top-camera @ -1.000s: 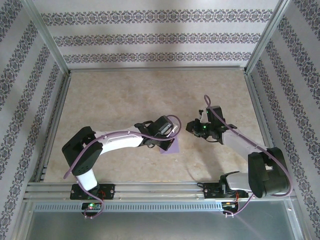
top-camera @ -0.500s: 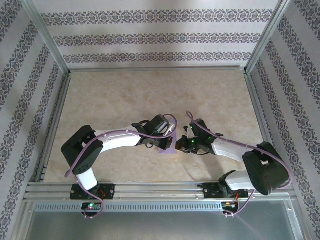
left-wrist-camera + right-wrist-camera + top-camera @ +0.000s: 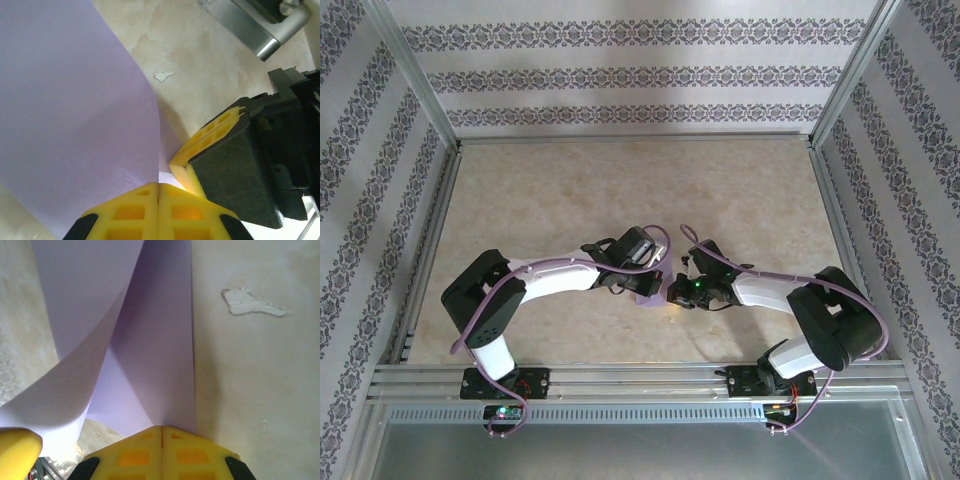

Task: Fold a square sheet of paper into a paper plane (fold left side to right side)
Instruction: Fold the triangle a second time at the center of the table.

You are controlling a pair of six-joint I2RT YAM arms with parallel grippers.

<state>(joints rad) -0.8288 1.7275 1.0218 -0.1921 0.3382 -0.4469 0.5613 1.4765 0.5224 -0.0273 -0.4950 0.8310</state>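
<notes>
Now the left gripper (image 3: 158, 188) and right gripper (image 3: 161, 431), close together above the beige desk (image 3: 620, 190), each have jaws closed on the curled lavender-purple square paper sheet (image 3: 75, 100).

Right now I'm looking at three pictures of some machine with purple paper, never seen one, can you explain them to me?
It is a robot with two arms bolted at the near edge of a table. The wide picture looks down from above and behind: the left arm and the right arm reach inward and meet in the middle. The other two pictures come from a camera on each wrist, looking along its yellow fingers. Each arm ends in a pincer. The left pincer and the right pincer are both shut, each pinching the same sheet of purple paper, which curves up off the table. A small white fleck marks the table nearby.
</notes>
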